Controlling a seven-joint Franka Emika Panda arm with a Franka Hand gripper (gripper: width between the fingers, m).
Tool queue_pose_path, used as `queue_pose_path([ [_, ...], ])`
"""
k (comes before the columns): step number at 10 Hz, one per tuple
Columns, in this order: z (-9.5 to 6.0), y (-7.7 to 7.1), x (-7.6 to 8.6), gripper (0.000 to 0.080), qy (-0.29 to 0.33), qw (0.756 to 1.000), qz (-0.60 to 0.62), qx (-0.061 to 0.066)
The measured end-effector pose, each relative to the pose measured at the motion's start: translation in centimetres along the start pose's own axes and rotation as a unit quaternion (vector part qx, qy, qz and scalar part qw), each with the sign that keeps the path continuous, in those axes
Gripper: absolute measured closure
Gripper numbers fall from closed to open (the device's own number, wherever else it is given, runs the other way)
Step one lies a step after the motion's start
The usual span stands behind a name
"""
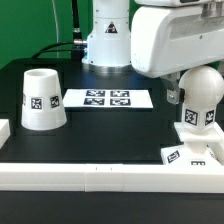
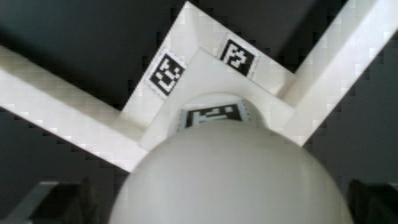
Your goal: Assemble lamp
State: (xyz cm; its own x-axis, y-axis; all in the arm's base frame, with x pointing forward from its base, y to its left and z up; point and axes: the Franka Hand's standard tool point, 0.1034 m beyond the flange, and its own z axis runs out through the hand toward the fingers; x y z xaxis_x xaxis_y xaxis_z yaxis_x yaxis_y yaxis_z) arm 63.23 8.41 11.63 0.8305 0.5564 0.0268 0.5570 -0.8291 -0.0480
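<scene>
Three white lamp parts show on the black surface [image 1: 100, 130]. We see the bulb [image 1: 202, 95] standing upright on the low square base [image 1: 192, 152] at the exterior view's right. The base sits just beside the long white rail [image 1: 90, 178] along the near edge. Whether the bulb is fully seated in the base, we cannot tell. The shade [image 1: 42, 100] stands well apart at the exterior view's left, wide end down, with a tag [image 1: 41, 103] facing the camera. Between shade and bulb, farther back, the marker board [image 1: 105, 98] lies flat.

The arm [image 1: 165, 35] reaches down over the bulb. Its hand [image 1: 186, 84] shows plainly above the bulb in the exterior view, where we also make out a dark finger beside the bulb's upper part. We take the hand as spread wide, with nothing gripped. In the wrist view the round top of the bulb fills the foreground. Beyond it we see one marker on the bulb's neck and two more on two adjoining sloped sides, one on each, of the base. Whether the fingers touch the bulb, we cannot tell.
</scene>
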Motion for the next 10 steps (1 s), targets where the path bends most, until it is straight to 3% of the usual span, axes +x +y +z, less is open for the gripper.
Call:
queue_pose_path([
  [4, 0.03, -0.01, -0.05, 0.01, -0.008, 0.989, -0.147, -0.009],
  [7, 0.0, -0.03, 0.1, 0.01, -0.023, 0.956, -0.29, -0.026],
  [10, 0.05, -0.56, 0.37, 0.01, -0.035, 0.919, -0.391, -0.034],
])
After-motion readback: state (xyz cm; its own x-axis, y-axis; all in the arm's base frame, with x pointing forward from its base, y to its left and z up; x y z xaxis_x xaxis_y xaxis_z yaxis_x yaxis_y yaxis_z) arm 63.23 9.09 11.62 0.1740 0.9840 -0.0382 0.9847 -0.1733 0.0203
